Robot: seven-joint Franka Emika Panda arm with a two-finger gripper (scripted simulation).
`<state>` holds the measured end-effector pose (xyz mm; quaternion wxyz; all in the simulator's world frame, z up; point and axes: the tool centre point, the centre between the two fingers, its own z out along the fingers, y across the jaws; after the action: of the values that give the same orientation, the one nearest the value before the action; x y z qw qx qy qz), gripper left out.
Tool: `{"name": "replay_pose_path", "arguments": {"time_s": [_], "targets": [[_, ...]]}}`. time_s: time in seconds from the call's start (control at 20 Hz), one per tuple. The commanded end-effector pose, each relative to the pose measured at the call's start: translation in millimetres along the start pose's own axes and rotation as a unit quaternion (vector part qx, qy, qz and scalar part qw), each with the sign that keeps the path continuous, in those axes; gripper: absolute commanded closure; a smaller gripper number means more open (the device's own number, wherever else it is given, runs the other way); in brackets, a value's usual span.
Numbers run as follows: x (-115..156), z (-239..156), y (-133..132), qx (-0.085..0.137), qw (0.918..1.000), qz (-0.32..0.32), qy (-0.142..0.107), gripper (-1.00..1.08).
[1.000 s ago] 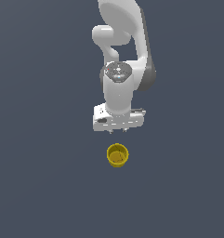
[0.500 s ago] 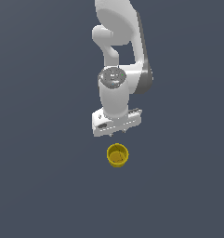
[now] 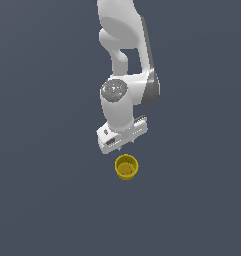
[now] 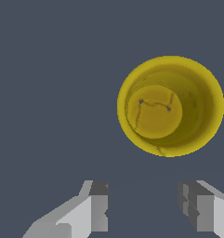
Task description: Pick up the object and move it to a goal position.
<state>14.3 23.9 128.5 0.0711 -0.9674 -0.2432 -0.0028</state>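
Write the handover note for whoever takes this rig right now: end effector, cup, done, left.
End effector: open, empty, fingers apart, above the surface.
Yellow cup: upright on the dark surface, open top up, nothing inside, apart from the fingers; in the wrist view it sits off the line between them.
Done: approach only, no grasp.
Left: centre over the cup, lower, close on it, lift, carry to the goal. No goal marker is visible.

cup (image 3: 126, 167): yellow, thin dark crack lines inside
my gripper (image 3: 123, 143): white, grey fingers (image 4: 98, 204)
floor (image 3: 42, 190): plain slate-blue
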Motion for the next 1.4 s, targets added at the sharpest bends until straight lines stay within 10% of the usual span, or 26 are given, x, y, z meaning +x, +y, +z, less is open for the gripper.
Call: {"name": "replay_pose_path", "arguments": {"time_s": [0.0,0.65,1.35], "targets": [[0,3,1,0.007,0.9996,-0.027,0.004,-0.20],[0,18,7,0.039,0.9854,-0.163,0.031,-0.20],[2,28,13,0.061,0.9481,-0.302,0.078,-0.20]]}}
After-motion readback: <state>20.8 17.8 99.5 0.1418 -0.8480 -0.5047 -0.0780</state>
